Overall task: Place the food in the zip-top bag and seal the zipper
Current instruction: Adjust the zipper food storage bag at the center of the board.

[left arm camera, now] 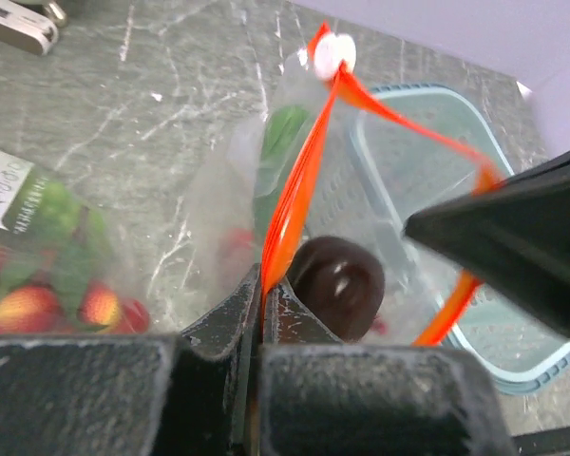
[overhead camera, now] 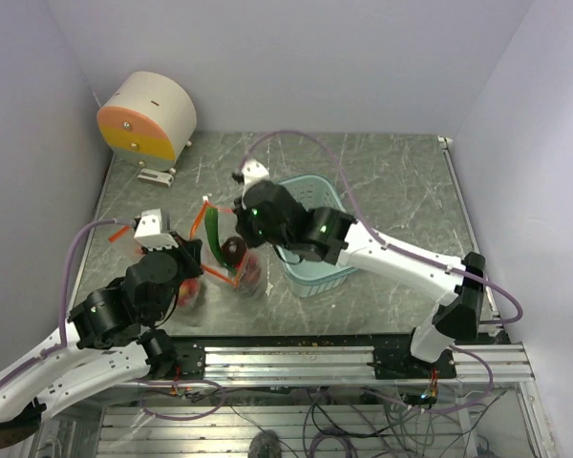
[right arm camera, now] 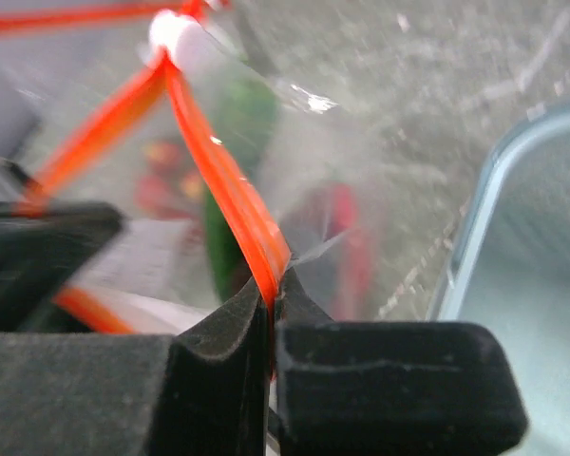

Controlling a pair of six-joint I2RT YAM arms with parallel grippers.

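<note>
The left end effector [left arm camera: 263,302] sits nearest the arm bases, its jaws clenched on the zipper [left arm camera: 299,180], with the orange-red strip pinched flat between its fingers. From that grip the strip climbs to a white slider [left arm camera: 337,52] at the far end of the mouth. A second branch of the strip bows out to the right, so the mouth of the zip-top bag [left arm camera: 218,190] gapes open.

Just past the left fingers, a dark round piece of food [left arm camera: 337,285] sits inside the clear plastic, and a green piece [left arm camera: 283,133] lies further up. To the left, red and yellow pieces [left arm camera: 38,309] show through clear plastic beside a printed label [left arm camera: 9,185]. I cannot tell whether that is the same bag.

The right end effector [right arm camera: 271,290] meets the bag from the other side, also clamped on the orange-red strip, which runs up from its fingers to the same slider. The bag hangs between the two arms above the table [overhead camera: 401,181].

Just right of the bag stands the light-blue mesh basket [overhead camera: 317,277], partly covered by the right arm. At the far left corner sits a round white drum with an orange face [overhead camera: 148,116].
</note>
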